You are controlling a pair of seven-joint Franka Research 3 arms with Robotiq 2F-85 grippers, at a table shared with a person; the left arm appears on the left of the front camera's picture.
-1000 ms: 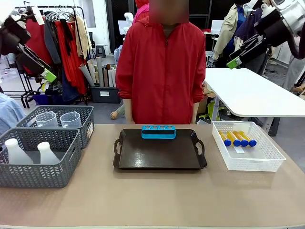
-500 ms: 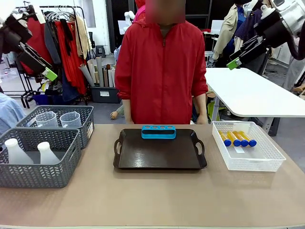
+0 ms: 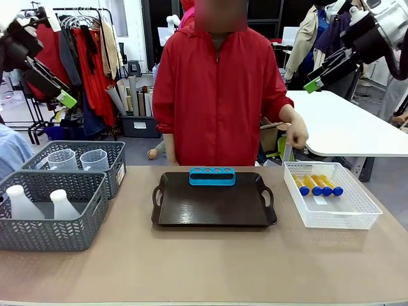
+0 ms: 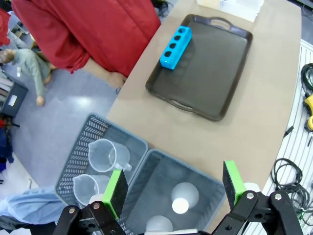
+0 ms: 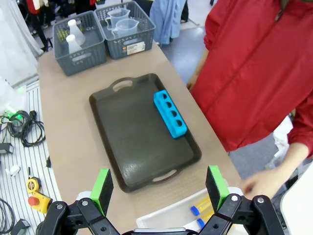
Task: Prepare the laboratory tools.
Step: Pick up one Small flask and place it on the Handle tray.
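Observation:
The small blue four-hole rack (image 3: 212, 176) stands empty at the far edge of the dark tray (image 3: 213, 213). Several blue-capped tubes of orange liquid (image 3: 317, 185) lie in a white basket (image 3: 331, 220) on the right. Two white conical flasks (image 3: 22, 203) stand in the near grey basket, and two clear beakers (image 3: 64, 159) in the one behind. My left gripper (image 3: 62, 92) hangs open high on the left, above the flasks (image 4: 185, 195) and beakers (image 4: 105, 154). My right gripper (image 3: 319, 76) is open high on the right, over the tray (image 5: 142, 147), rack (image 5: 170, 114) and tubes (image 5: 200, 210).
A person in a red jacket stands behind the tray, one hand (image 3: 296, 136) held over the far left corner of the white basket. The two grey baskets (image 3: 51, 236) fill the table's left side. Bare tabletop (image 3: 204, 268) lies in front of the tray.
The person's hand has swung out from their side to just above the white basket's far corner. Both arms have barely moved.

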